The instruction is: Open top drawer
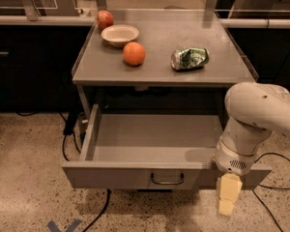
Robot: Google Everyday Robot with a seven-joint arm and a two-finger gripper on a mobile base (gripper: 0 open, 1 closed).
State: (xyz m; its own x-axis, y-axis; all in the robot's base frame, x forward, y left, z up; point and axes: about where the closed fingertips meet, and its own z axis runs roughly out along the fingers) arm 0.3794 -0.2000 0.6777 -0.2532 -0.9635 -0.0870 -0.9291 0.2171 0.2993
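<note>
The top drawer [111, 177] of the grey metal table is pulled well out toward me, and its grey inside shows with nothing in it. Its small dark wire handle [167, 179] sits at the centre of the flat front. My gripper [228, 195] hangs down at the drawer front's right end, to the right of the handle and apart from it, with its pale yellow tip pointing at the floor. My white arm [261, 115] covers the drawer's right front corner.
On the table top [159, 69] are a white bowl [119, 34], an orange [134, 53], a reddish fruit [105, 19] and a crushed green can [189, 58]. Black cables [67, 144] run over the speckled floor at left and right. Dark cabinets flank the table.
</note>
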